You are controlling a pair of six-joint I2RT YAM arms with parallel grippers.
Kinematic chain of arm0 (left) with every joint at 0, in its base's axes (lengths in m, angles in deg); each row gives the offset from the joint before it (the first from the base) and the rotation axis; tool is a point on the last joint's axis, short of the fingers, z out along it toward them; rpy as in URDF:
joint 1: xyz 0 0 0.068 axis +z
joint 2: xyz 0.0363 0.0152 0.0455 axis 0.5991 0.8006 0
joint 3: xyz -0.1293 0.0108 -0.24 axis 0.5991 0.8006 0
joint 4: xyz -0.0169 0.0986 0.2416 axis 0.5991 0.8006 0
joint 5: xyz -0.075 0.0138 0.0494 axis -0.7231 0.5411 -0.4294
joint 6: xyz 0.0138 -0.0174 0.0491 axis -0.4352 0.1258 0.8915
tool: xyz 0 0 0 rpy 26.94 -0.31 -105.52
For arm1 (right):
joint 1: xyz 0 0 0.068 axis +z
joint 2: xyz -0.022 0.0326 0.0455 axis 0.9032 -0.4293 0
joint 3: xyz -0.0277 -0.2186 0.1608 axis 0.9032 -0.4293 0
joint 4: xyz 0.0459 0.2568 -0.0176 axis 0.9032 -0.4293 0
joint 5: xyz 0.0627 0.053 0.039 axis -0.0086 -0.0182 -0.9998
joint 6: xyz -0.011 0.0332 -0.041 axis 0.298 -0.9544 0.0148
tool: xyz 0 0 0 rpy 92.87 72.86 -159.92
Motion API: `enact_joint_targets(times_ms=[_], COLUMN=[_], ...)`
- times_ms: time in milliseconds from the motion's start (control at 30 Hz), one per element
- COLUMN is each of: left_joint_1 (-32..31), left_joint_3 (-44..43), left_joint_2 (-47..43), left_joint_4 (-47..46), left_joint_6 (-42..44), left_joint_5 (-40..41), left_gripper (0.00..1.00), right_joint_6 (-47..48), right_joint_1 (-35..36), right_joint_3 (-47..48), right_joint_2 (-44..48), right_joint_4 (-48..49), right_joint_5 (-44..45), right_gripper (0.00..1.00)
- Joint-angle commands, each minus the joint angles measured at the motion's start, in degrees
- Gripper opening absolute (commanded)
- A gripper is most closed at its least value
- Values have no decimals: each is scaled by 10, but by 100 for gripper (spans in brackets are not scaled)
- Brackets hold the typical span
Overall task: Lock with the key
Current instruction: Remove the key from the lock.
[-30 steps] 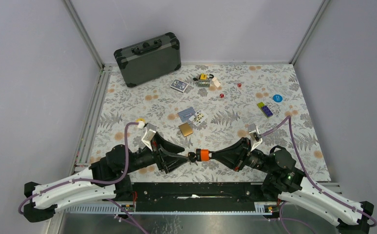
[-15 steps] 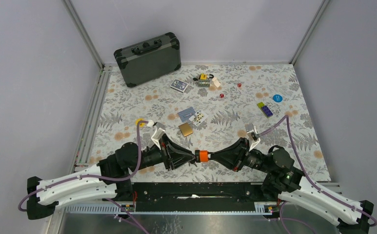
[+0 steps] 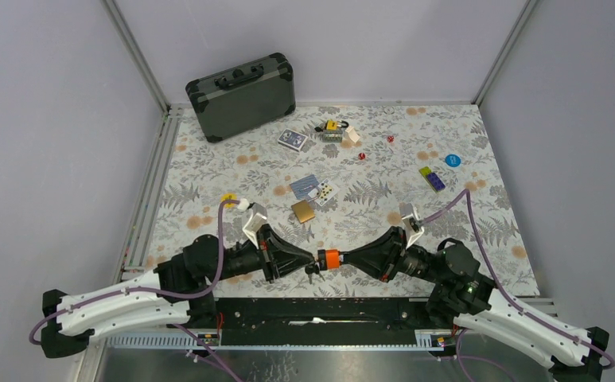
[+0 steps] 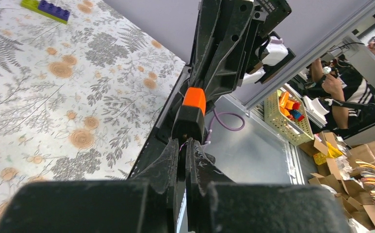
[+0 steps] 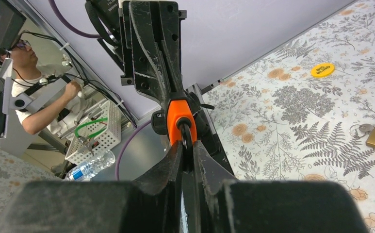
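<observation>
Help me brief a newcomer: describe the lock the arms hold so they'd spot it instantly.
Find the near edge of the table. There the left claw and right claw meet, the lock between them: small, black, orange-banded, the only item held rather than lying loose.

Near edge, centre: a padlock [image 3: 332,258] is held above the table [image 3: 208,159] between the grippers. The left gripper [image 3: 310,263] is closed on the key [image 3: 313,268] at its left end, the right gripper [image 3: 344,258] on the padlock's right end. A case [image 3: 242,96] is set in the far left corner. Behind the padlock a square block [image 3: 303,211], loose cards [image 3: 313,188] and a card box [image 3: 293,140] are ranged; a toy brick [image 3: 432,178] lies far right.
</observation>
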Motion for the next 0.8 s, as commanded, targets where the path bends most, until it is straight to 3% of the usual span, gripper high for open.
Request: enact_joint_targets(times_ms=[0,200,333,433,567,767], left_joint_1=[5,5,5,5,5,5], left_joint_3=[-32,-48,-44,-45,-38,42], left_joint_2=[-53,-105,-122,-102,-55,-58], left_joint_4=[82,184,226,292,410,459], left_joint_6=[34,58,41,-14,-153,-290], left_joint_5=[68,123,194,298,414,446], left_gripper=[0,0,0,0,0,0], right_joint_6=[7,15,25,19,-65,-179], right_joint_1=[1,1,1,1,1,1], right_joint_3=[13,16,32,50,64,-2], right_joint_2=[18,19,7,-22,-64,-38], right_joint_4=[40,20,-56,-155,-335,-382], right_joint_5=[12,44,161,317,503,507], right_gripper=[0,0,0,0,0,0])
